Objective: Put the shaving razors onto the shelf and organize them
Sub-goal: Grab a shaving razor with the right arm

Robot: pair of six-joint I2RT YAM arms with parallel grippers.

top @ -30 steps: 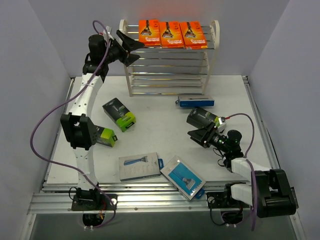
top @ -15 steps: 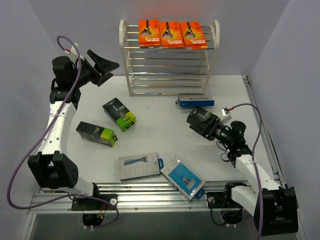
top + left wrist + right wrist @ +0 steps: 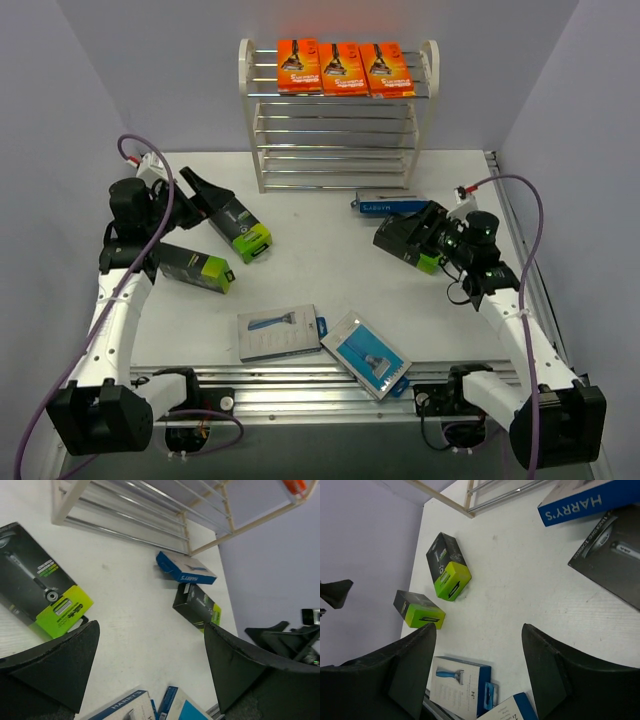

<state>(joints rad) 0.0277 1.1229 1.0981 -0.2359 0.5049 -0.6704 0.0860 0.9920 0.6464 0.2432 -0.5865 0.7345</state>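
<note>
Left gripper (image 3: 205,190) stands with its jaws spread wide and nothing between them, well above the left side of the bench (image 3: 330,262). Its fingers point toward the first black-and-lime box (image 3: 240,226), which lies flat below it with its lime end turned toward the near edge. No finger touches the box. A little nearer the arm bases, the second black-and-lime box (image 3: 196,268) lies flat beside the left forearm, lime end to the right.

Right gripper (image 3: 432,236) is over the right side of the bench, and the wrist view shows its jaws partly apart and empty. The third black-and-lime box (image 3: 403,238) lies just ahead and to one side of its fingers, not between them. Just behind that box, the blue pack (image 3: 392,205) rests on its long edge, between the box and the foot of the shelf (image 3: 244,80).

Toward the near edge, the grey flat pack (image 3: 280,332) and the blue-faced flat pack (image 3: 367,355) lie face up side by side, corners touching or nearly so, the second turned at an angle.

The shelf stands at the back of the bench, with white side panels and tiers of silver rods. Three orange cards (image 3: 343,68) lie in a row on its top tier, close side by side.
</note>
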